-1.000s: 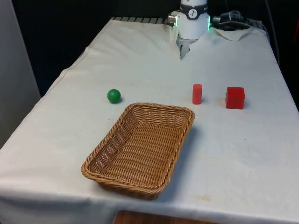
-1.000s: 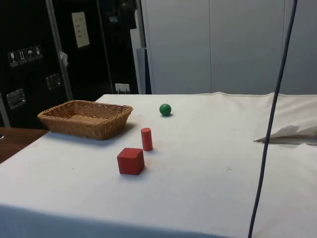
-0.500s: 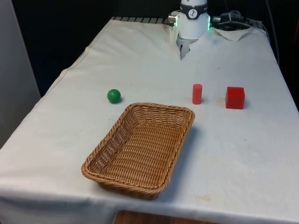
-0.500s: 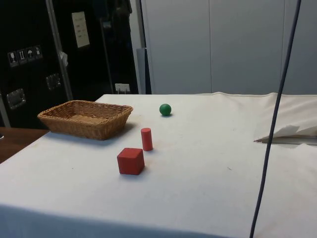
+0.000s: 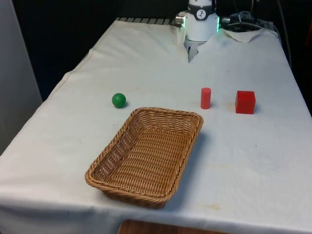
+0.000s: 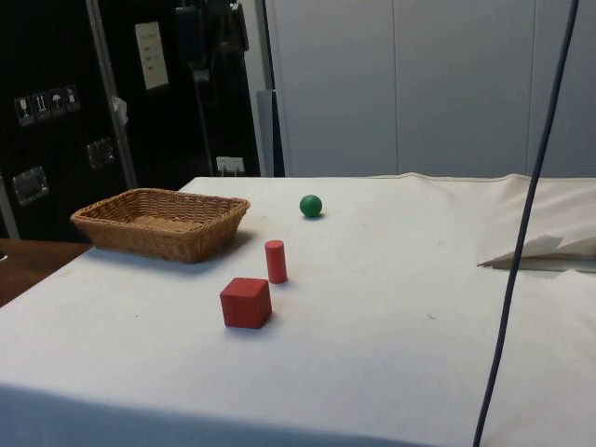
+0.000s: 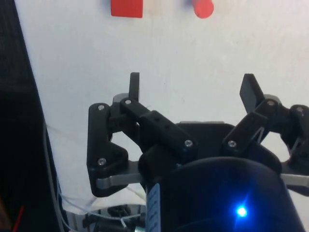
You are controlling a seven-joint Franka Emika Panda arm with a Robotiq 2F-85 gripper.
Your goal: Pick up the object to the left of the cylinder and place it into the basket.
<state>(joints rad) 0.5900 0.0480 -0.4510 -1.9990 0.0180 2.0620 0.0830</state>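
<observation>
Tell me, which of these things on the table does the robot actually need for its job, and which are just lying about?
Needed for the job:
- green ball, left of the cylinder in the front view
- red cylinder, the landmark
- wicker basket, the goal
- hand, open, well back from the objects

Just lying about:
- red cube

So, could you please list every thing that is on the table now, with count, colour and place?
green ball: one, green, on the cloth toward the front view's left of the red cylinder, beyond the basket's far left corner.
red cylinder: one, red, upright, between the ball and the cube, just beyond the basket's far right corner.
red cube: one, red, at the front view's right of the cylinder, apart from it.
wicker basket: one, tan, nearest the front camera, nothing inside.
table cloth: one, white, covering the table.
black cable: one, hanging across the side view's right.
gripper: one, black, open, holding nothing, at the table's far end, above the cloth.
</observation>
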